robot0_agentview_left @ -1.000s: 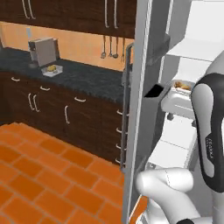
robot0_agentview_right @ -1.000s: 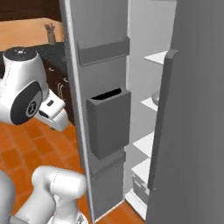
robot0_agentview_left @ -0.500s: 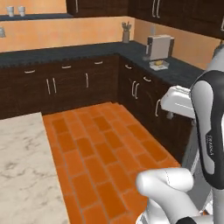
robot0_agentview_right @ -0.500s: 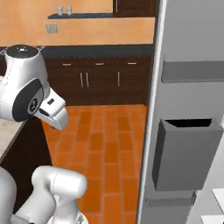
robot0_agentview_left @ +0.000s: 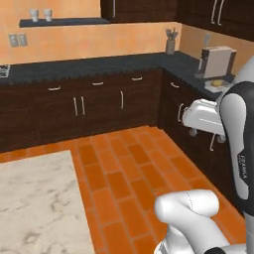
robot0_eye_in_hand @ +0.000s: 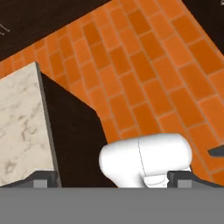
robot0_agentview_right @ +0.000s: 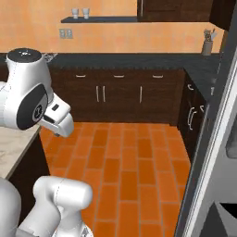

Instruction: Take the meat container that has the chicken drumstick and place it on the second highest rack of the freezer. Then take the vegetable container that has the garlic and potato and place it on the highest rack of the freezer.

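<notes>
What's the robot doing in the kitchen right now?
It isn't holding anything. Its tool is open and empty, pointing down at the orange floor beside the marble counter. The freezer door stands open at the right edge, and dark cabinets are ahead.

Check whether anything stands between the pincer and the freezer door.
Nothing visible does. The pincer is open and empty, over the floor beside the marble counter. In the right base view, only bare orange floor lies between the arm and the freezer door at the right edge.
</notes>
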